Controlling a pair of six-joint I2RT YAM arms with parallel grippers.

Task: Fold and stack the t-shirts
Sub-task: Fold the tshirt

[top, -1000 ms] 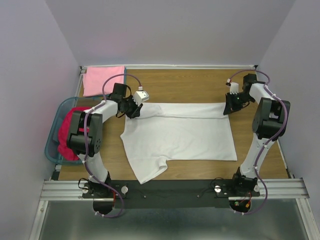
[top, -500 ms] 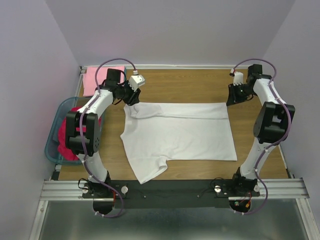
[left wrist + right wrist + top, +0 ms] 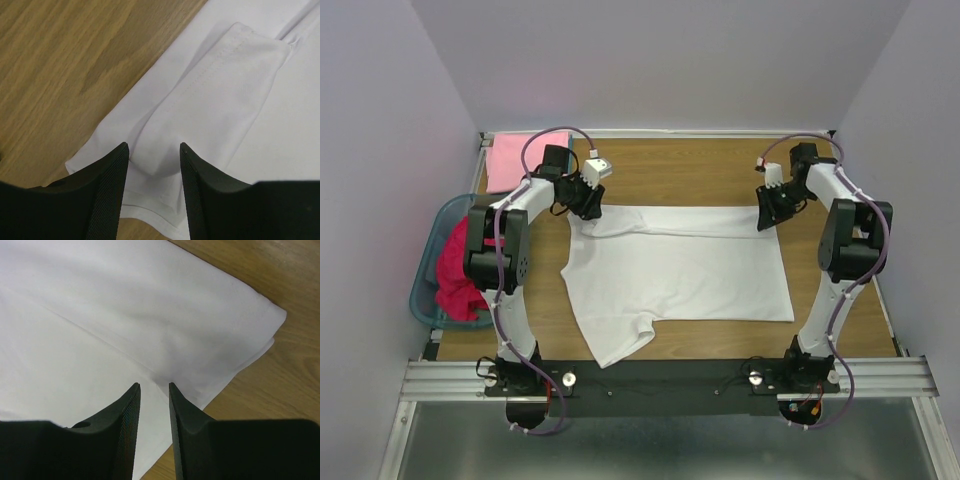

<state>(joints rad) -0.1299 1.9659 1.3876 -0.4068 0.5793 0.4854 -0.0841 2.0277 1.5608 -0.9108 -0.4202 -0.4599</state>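
The white t-shirt [image 3: 675,270] lies spread on the wooden table with its far strip folded over; one sleeve sticks out at the near left. My left gripper [image 3: 588,205] is open over its far left corner, with a raised fold of white cloth [image 3: 225,100] between the jaws [image 3: 152,147]. My right gripper [image 3: 765,215] is open by a narrow gap over the far right corner, above the folded edge [image 3: 125,300] of the shirt [image 3: 154,386]. The light pink t-shirt [image 3: 525,160] lies folded at the far left. The magenta-red t-shirt [image 3: 455,270] lies bunched in the basket.
The teal plastic basket [image 3: 423,290] stands on the table's left edge. Bare wood [image 3: 690,170] lies beyond the white shirt and to the right of it [image 3: 820,290]. The black arm rail [image 3: 660,375] runs along the near edge.
Both grippers drew back beyond the shirt's far edge half a second ago and have since come back over its two far corners. The shirt has hardly moved.
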